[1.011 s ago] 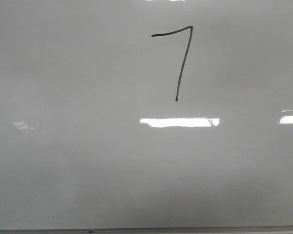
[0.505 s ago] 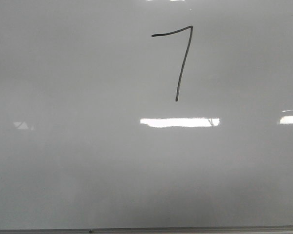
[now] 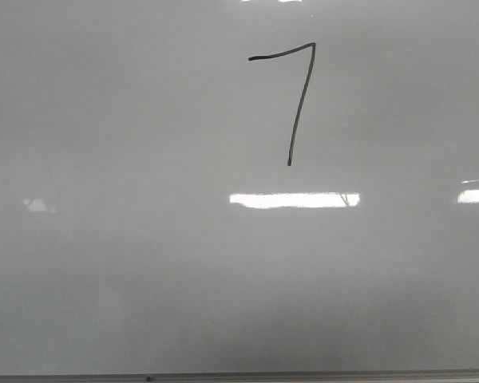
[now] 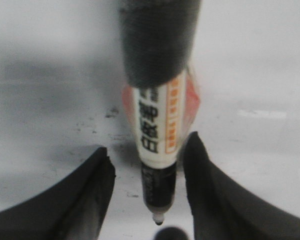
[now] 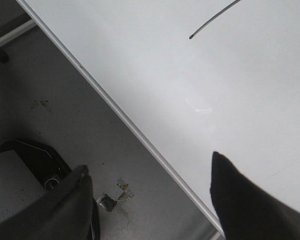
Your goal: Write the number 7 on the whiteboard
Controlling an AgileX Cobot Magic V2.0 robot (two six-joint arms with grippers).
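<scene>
A: Where's the number 7 [image 3: 295, 96]?

B: Upper middle of the whiteboard [image 3: 128, 263], front view. No arms show there.

A: And the wrist cameras?

B: Left gripper [image 4: 150, 192] has a marker [image 4: 159, 150] between its fingers, tip down; whether they grip it, I cannot tell. Right gripper [image 5: 155, 200] is spread, holding nothing, over the board's metal edge [image 5: 125, 117]; only the 7's stroke end shows.

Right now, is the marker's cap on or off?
Off. In the left wrist view the marker shows its bare nib pointing out between the left tool's fingers; no cap covers the tip.
</scene>
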